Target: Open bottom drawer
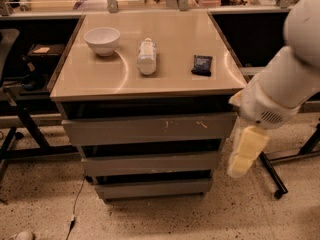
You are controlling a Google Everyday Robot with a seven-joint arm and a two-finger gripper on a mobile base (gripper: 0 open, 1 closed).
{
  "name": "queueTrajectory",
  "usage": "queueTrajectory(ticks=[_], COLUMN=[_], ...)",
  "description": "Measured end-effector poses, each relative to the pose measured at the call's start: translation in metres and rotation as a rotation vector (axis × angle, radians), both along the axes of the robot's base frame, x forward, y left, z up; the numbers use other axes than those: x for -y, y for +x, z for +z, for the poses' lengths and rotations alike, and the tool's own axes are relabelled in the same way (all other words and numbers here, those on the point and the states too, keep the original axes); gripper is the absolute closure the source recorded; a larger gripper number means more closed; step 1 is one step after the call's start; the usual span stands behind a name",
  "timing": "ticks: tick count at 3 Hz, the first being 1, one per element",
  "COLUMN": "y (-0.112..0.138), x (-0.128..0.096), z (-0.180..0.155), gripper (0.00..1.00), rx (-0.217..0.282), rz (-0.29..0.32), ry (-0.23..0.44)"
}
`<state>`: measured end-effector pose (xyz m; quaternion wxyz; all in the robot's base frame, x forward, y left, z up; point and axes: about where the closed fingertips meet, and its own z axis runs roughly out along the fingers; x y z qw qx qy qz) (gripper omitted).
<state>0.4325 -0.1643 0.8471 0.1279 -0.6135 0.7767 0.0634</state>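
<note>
Bottom drawer (152,188) lowest of three grey fronts in the cabinet, just above the speckled floor (165,221), pushed in, dark gap along its top edge. Directly above, middle front (150,164), then widest top front (147,129) with pale scratch marks. On the tan tabletop (175,81): white bowl (102,40) at rear left, white bottle (147,56) lying on its side in the middle, small dark packet (202,65) to the right, all apart from each other. Gripper (241,163) pale, hanging tip-down from the white arm (287,81), just beside the cabinet's right side, level with the middle front, apart from every drawer; open. Thin cable (76,204) on the floor at lower left.
</note>
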Motion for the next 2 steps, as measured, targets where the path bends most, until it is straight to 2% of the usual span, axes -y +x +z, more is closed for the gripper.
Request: queueTrajectory(ticks=[1,2], y=[-0.007,-0.010], x=[-0.045,-0.056], z=[-0.081,-0.116], gripper=[0.00,0.00], rx=[-0.055,-0.051], rz=[0.025,0.023], ry=[0.035,0.047])
